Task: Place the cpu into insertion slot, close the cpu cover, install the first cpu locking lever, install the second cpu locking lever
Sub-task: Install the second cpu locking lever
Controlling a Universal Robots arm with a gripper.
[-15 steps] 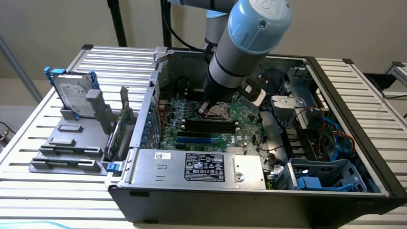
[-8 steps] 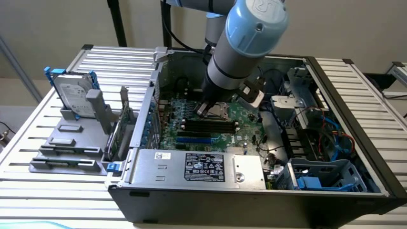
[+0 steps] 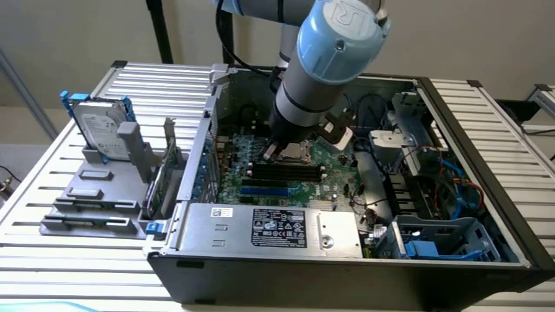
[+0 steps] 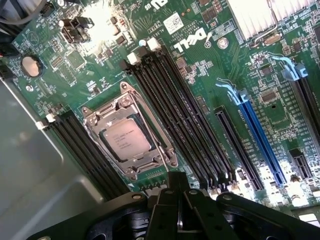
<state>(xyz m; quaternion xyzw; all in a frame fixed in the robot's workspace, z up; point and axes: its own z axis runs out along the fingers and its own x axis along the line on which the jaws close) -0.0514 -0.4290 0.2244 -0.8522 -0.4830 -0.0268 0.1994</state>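
close above the green board [image 4: 210, 65], the gripper [image 4: 178, 197] hangs with its fingers pressed together, holding nothing. just beyond its tips the cpu [image 4: 127, 139] lies flat in the insertion slot [image 4: 131, 172], with the cpu cover [image 4: 102, 114] down around it, between black memory slots [image 4: 180, 115]. farther off, blue slots [image 4: 255, 132].

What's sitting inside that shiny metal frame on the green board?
The cpu lies flat inside the cpu cover, its silver top with printed text showing through the cut-out centre. The insertion slot beneath is hidden by the chip and frame.
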